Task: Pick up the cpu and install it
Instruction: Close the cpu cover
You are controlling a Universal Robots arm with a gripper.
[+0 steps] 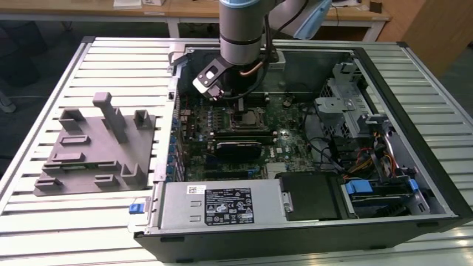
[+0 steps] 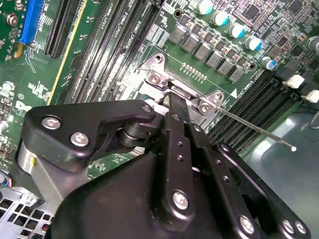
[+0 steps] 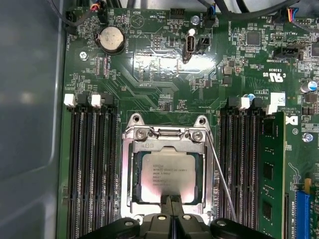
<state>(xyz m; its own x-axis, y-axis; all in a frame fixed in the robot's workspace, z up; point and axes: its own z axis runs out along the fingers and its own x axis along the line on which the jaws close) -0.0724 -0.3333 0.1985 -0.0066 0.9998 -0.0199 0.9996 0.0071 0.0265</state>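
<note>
"The cpu (image 3: 167,172), where was it?"

"Lying flat inside the silver socket frame (image 3: 167,133) on the green motherboard (image 3: 164,84), silver top up, as the first wrist view showed."

"And the gripper (image 3: 172,200)?"

"Right at the chip's near edge. Its fingers (image 3: 167,206) were pressed together with only a thin seam between them and nothing clamped there. The tips sat at the cpu's edge (whether they touched the metal or hung just above it, I could not tell). In the second wrist view the gripper (image 2: 172,99) pointed down at that same socket, its black linkage in the foreground."

"What lay around the socket?"

"A thin metal lever (image 3: 219,174) ran along one side. Black memory slots (image 3: 92,169) flanked the frame on both sides, with a green memory module (image 3: 271,169) standing past one bank. Farther off, beyond the socket, sat a round coin battery (image 3: 111,39)."

"And from outside?"

"In the exterior view, a slatted metal counter (image 1: 52,221) carried an open computer case (image 1: 443,188), with the power supply (image 1: 221,205) at its near end. A grey fixture (image 1: 96,149) with upright posts stood just beside the case, at the exterior view's left, well apart from the gripper. The arm (image 1: 242,33) came straight down into the case over the board. A wooden desk (image 1: 185,8) stood behind it all."
</note>
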